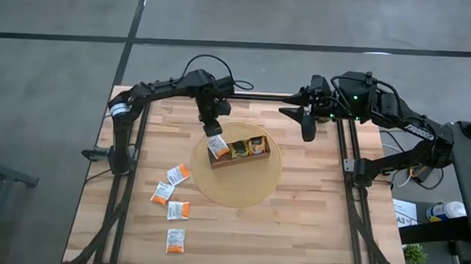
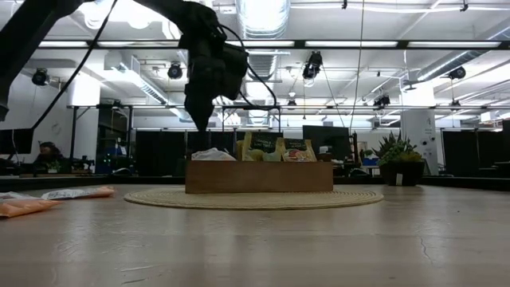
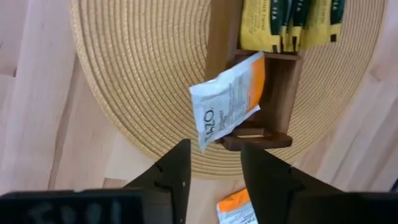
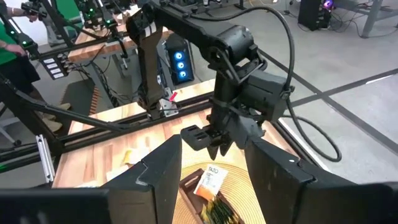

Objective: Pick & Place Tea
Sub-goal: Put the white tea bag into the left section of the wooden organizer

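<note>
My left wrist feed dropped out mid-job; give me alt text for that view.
A white-and-orange tea sachet lies tilted across the wooden tray's end compartment, free of the open left pincer above the round woven mat. Yellow sachets fill the next compartment.

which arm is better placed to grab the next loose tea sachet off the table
Left, probably: its gripper hangs by the tray, nearest the loose sachets. The right gripper waits farther away.

Even, bright overhead light from ceiling tubes (image 2: 263, 14) glares at twelve o'clock in the low view, where the near tabletop (image 2: 255, 247) is blurred.
</note>
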Robot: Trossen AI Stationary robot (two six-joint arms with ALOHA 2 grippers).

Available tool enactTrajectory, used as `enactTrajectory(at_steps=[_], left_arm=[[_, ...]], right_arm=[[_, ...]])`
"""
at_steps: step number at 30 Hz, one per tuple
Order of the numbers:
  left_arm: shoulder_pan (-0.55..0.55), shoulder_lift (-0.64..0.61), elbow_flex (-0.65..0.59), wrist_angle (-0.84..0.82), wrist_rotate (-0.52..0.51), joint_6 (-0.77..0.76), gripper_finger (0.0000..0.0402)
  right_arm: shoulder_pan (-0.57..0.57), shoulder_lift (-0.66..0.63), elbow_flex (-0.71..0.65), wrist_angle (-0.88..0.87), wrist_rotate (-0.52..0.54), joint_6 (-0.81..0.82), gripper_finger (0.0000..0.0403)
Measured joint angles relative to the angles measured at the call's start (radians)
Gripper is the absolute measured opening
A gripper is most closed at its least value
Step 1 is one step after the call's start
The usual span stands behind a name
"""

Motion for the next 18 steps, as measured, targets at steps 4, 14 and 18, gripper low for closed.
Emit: enactTrajectory(at_steps=[4,14,18], left_arm=[[0.01,0.0,-0.011,-0.004,0.023,-0.001,0.0156],[0.011,-0.001,-0.15,0.062,0.099,0.01,0.017],[0.011,-0.001,-0.196,0.103,0.099,0.003,0.017]], right_arm=[[0.0,0.0,0.0,-0.005,0.0,-0.005,0.0171],[0.0,0.0,0.0,-0.046,0.0,-0.027,0.0171],[0.0,0.0,0.0,-0.045,0.0,-0.03,0.0171]])
